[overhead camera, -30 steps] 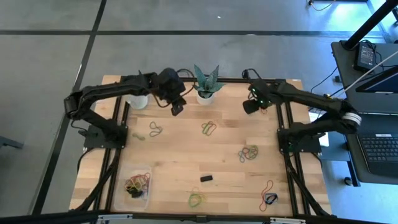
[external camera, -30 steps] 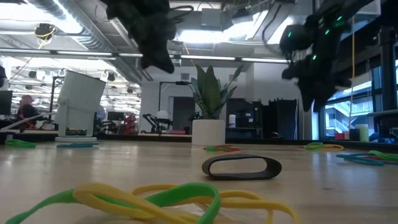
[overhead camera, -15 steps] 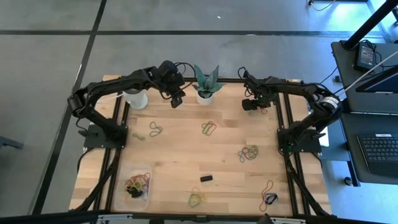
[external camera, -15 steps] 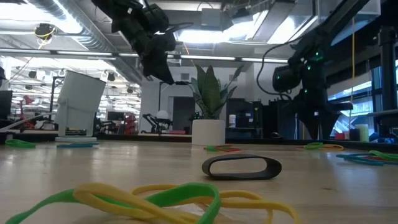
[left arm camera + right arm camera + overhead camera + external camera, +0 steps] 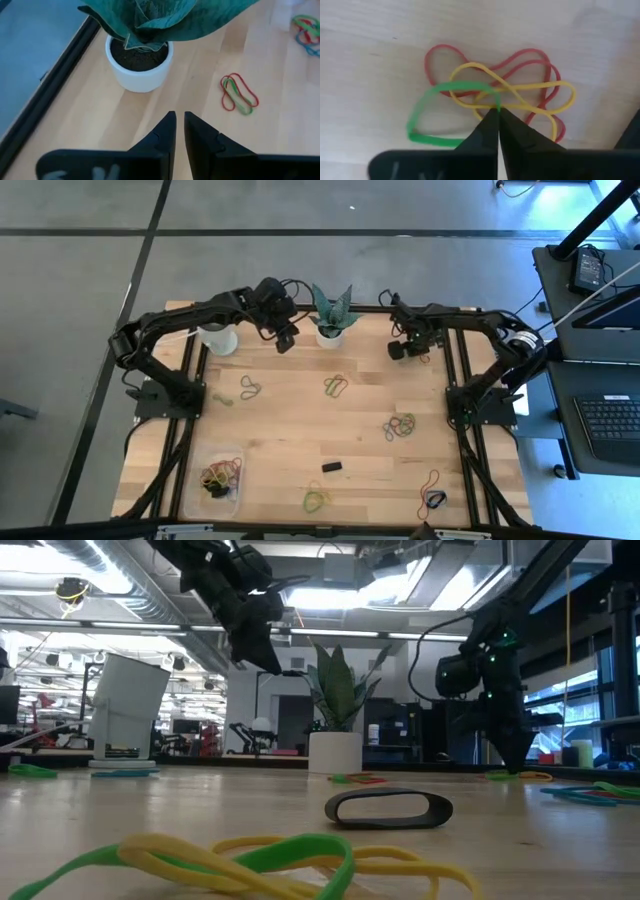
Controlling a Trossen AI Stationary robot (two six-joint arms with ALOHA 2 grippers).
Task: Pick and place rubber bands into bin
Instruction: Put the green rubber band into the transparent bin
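Pinching at a loose cluster of rubber bands point(image 5: 470, 92) near the far right edge of the table point(image 5: 290, 430): right gripper point(image 5: 497, 114) down at the wood, jaws fully together, tips meeting just where a green strand and a yellow strand cross, red loops spread around them. Probably a hold on those strands, though not yet lifted and so unproven.

Hovering at the far side, between the white cup point(image 5: 219, 338) and the plant pot point(image 5: 329, 333): left gripper point(image 5: 179, 116), jaws all but closed with only a thin slit between them, nothing held, well clear of the board. Waiting, by the look of it.

Judging progress as early to middling.

Done: a handful of bands in red, orange, yellow and black lying in the clear bin point(image 5: 201, 463) at the near left corner.

Left to do:
- the cluster under the right gripper, with a long carry across the table to the bin
- the left-of-centre bunch point(image 5: 248, 388)
- the mid-table bunch point(image 5: 336, 386)
- the right-hand bunch point(image 5: 401, 426)
- the near-edge bunch point(image 5: 317, 500)
- the near-right bunch point(image 5: 433, 498)

Probably for the bin too: the small black band point(image 5: 332, 467) lying between the near bunches.

More still on the wood than in the tub, so a good many trips ahead.
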